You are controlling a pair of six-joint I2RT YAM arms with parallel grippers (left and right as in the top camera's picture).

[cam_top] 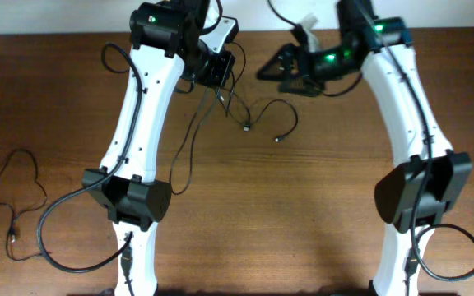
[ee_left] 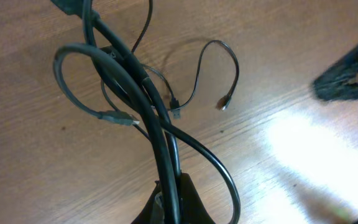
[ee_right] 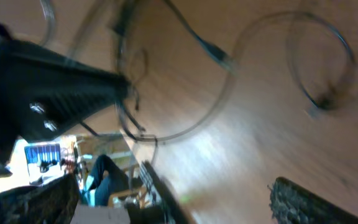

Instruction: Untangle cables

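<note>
L gripper (ee_left: 169, 194) clamped on cables (ee_left: 166, 149), clump knotted. R gripper (cam_top: 280, 76) wide open, empty. One strand (cam_top: 35, 173) lies apart; most left.

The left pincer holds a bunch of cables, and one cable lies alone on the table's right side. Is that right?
No. The lone cable lies on the left side of the table, as the overhead view shows. The left pincer does hold the cables.

Desk (cam_top: 245, 205): brown wood grain, fills almost the whole overhead view. Pale strip (cam_top: 56, 16) runs along the far edge; wall or floor, can't tell. Bright glare patch (ee_left: 316, 149) on the wood in the left wrist view. Right wrist view: blurred room clutter past the desk edge, with a blue-lit panel (ee_right: 42, 152).
</note>
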